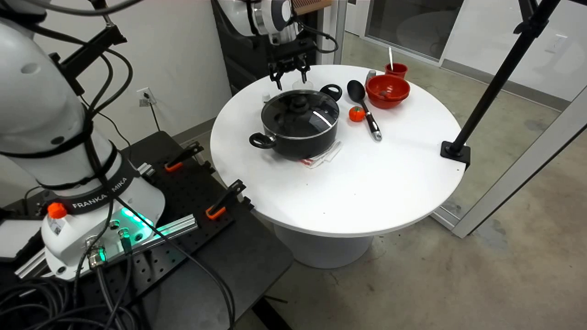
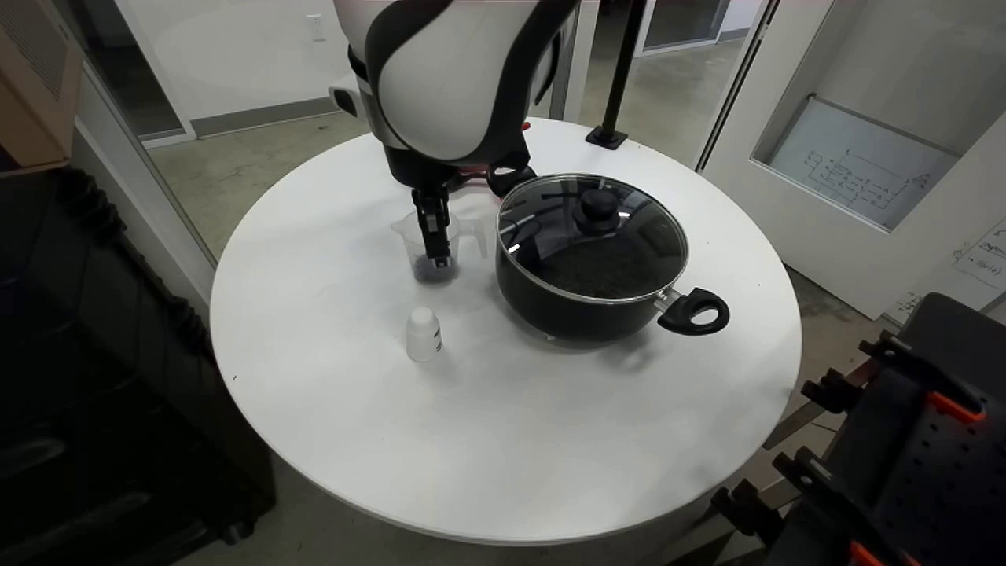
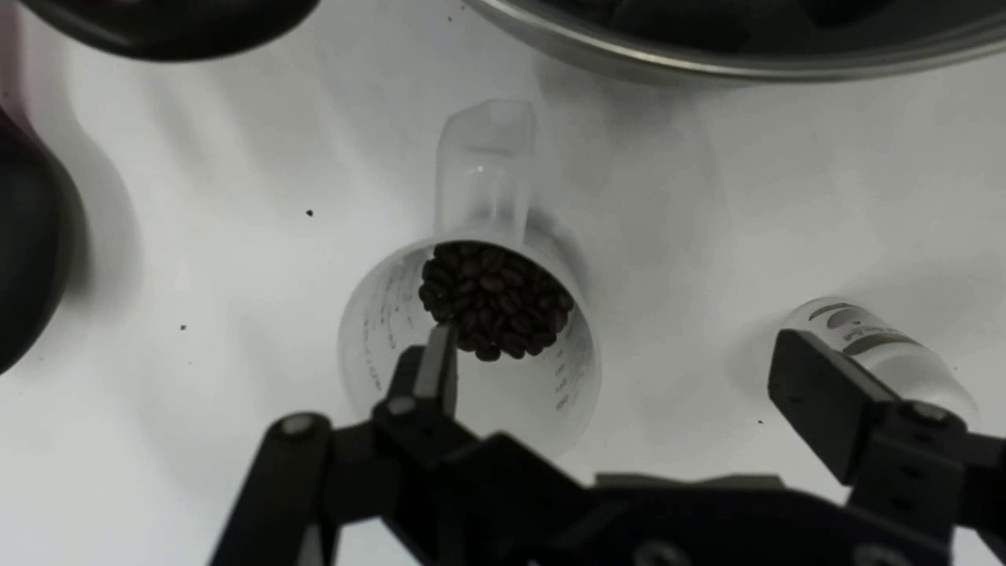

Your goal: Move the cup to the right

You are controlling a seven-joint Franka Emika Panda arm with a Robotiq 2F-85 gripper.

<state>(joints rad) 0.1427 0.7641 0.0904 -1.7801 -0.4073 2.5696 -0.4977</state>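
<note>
I note diffuse light on the tabletop; glare streaks the glass lid in both exterior views. Wrist view dimmer: soft shadow beside the measuring cup, claw out of focus.

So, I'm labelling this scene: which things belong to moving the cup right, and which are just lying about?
For the job: clear measuring cup holding beans, claw.

Just lying about: black lidded pot, white container, black spoon, tomato, red bowls, red cup.
</note>
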